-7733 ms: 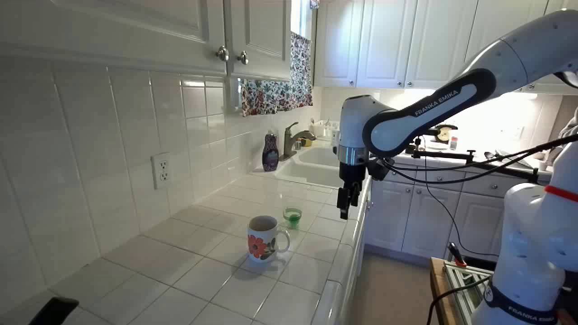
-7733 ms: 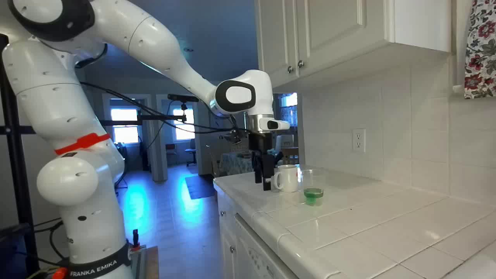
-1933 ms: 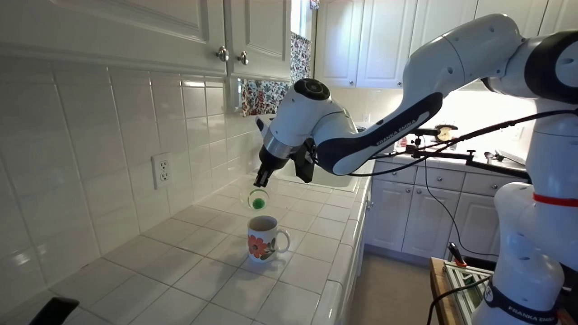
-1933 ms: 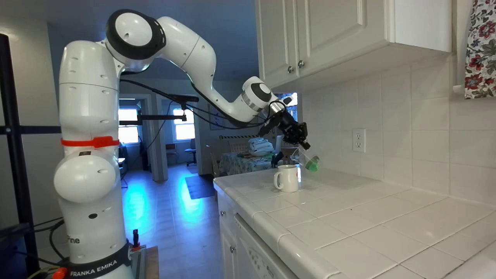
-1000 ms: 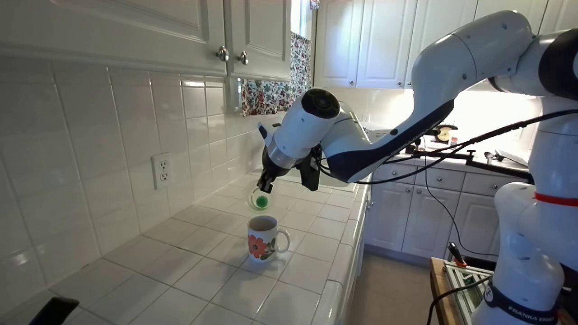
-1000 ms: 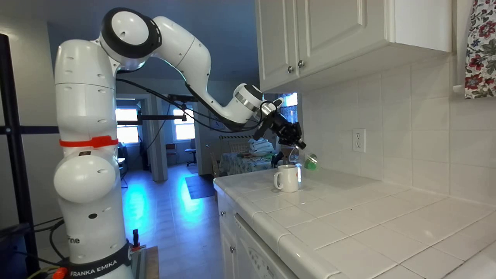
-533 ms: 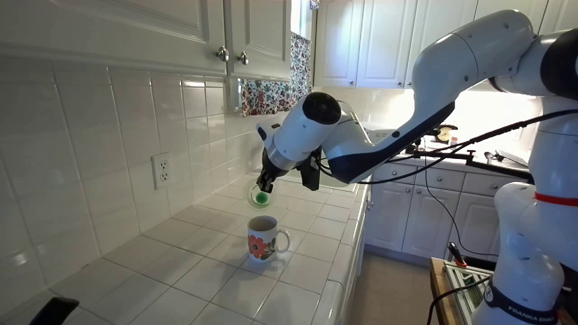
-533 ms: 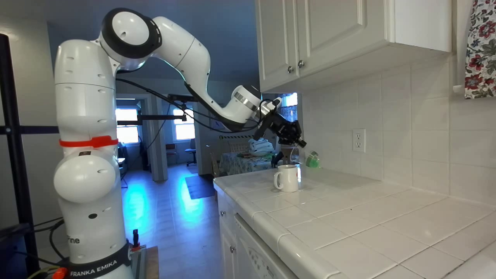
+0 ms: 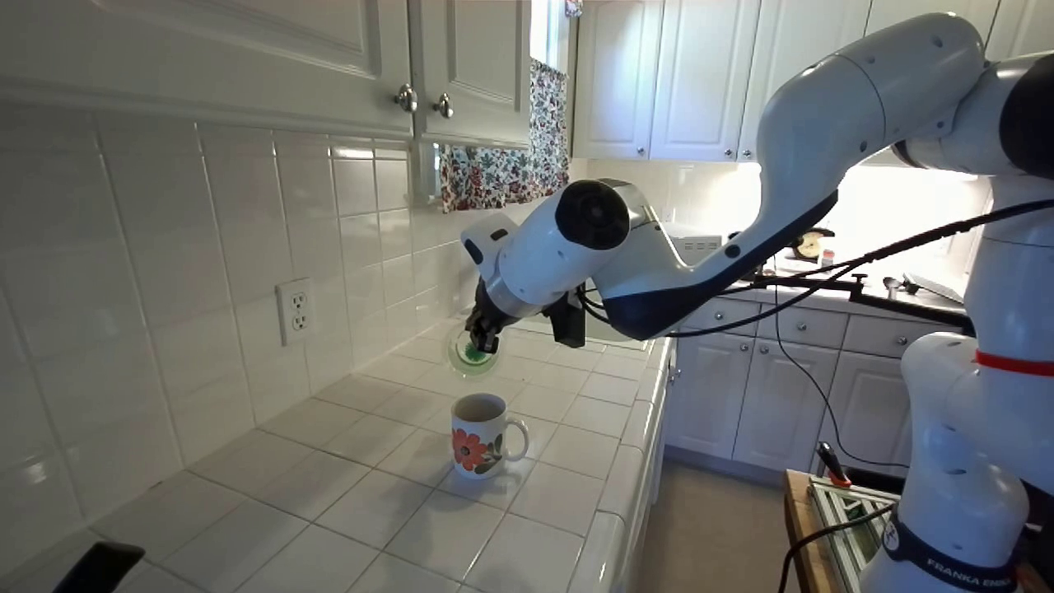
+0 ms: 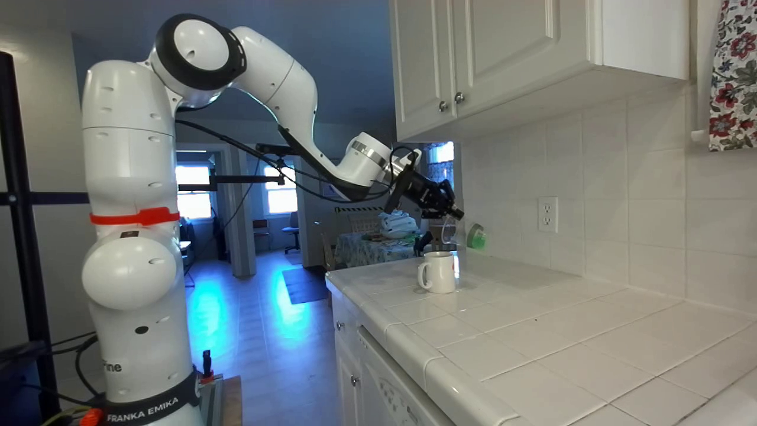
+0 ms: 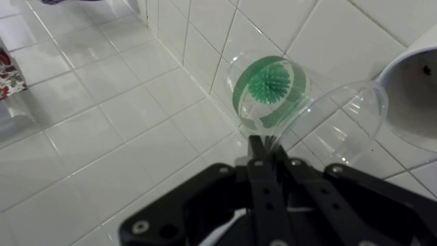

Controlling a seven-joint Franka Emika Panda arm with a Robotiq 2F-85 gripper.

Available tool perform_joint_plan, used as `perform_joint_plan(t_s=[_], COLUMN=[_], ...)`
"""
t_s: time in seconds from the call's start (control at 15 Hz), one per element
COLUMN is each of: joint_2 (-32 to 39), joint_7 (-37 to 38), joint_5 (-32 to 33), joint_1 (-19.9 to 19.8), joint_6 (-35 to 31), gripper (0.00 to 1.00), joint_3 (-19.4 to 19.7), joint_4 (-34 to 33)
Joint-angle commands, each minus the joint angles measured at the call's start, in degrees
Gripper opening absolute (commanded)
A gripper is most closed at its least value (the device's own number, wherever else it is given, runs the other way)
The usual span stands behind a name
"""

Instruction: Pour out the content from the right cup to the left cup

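The right cup (image 9: 459, 362), clear plastic with a green band, hangs in the air, tilted on its side with its mouth toward the left cup (image 9: 478, 449). A green spiky ball (image 11: 269, 83) lies near its base. My gripper (image 11: 268, 145) is shut on the right cup's wall; its fingers also show in both exterior views. The left cup (image 10: 440, 273), a white mug with a red flower, stands upright on the counter. In the wrist view the right cup's rim overlaps the mug's edge; whether they touch I cannot tell. A dark speck shows inside the mug.
White tiled counter (image 10: 562, 343) ends at a rounded front edge. The tiled wall with an outlet (image 9: 295, 311) runs along the back. Upper cabinets (image 10: 502, 59) overhang the counter. A dark object (image 9: 99, 567) pokes in at an exterior view's lower corner.
Several seconds ago the right cup stood upright on the counter; now it is lifted in my gripper. Over the last second it has tipped further, its base rising. The mug has not moved.
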State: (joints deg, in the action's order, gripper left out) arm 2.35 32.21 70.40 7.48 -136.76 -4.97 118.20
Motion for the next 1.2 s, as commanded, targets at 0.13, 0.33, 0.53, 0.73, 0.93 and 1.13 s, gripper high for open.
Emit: perform_joint_plan(t_s=[0.13,0.33,0.53,0.73,0.93,1.13], joint_2=[-2.4,-3.4,-4.6,-5.1,-5.1,-4.6], joint_7=[1.1,0.9,0.9,1.1,0.8,0.6], joint_5=[3.1,3.2,4.1,4.7,4.9,5.4], joint_1=[0.4,0.5,0.6,0.4,0.3,0.3], joint_6=[1.9,3.2,5.4,7.3,8.4,9.4], gripper=[0.02,0.02,0.02,0.02,0.02,0.02], joint_3=[-1.7,-2.5,-3.0,-3.2,-3.2,-3.2], joint_4=[0.9,1.5,2.3,2.5,2.4,1.9])
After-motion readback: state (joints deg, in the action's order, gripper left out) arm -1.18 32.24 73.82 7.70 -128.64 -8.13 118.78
